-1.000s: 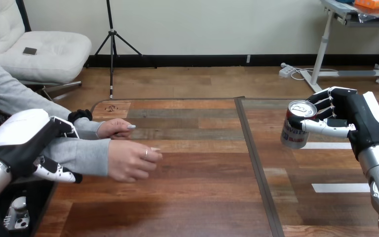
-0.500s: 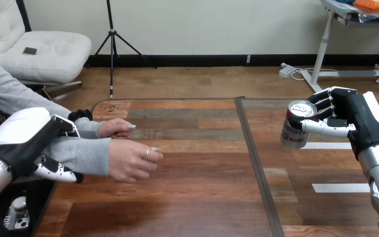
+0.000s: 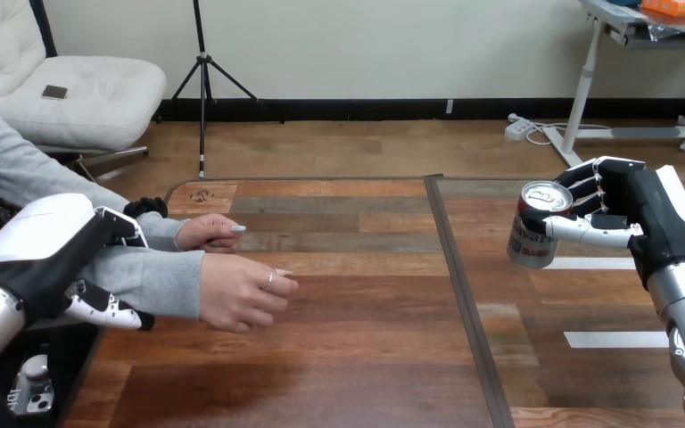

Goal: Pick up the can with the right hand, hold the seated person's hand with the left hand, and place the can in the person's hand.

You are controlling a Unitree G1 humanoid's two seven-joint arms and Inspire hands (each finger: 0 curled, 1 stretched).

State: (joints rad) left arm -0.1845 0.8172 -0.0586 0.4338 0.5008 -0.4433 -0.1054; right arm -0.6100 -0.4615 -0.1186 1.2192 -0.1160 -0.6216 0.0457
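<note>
- The robot's right hand (image 3: pixel 653 225) has its fingers and thumb clamped round a silver-and-red drinks can (image 3: pixel 535 235), which is held slightly tilted over the right side of the wooden surface (image 3: pixel 366 357).
- At the left edge, the left hand (image 3: pixel 40 259) closes on the person's grey-sleeved forearm (image 3: pixel 156 281), fingers above the sleeve and thumb below it.
- The person's near hand (image 3: pixel 245 296) is loosely curled above the surface, well apart from the can.
- The person's far hand (image 3: pixel 210 232) lies just beyond it.
</note>
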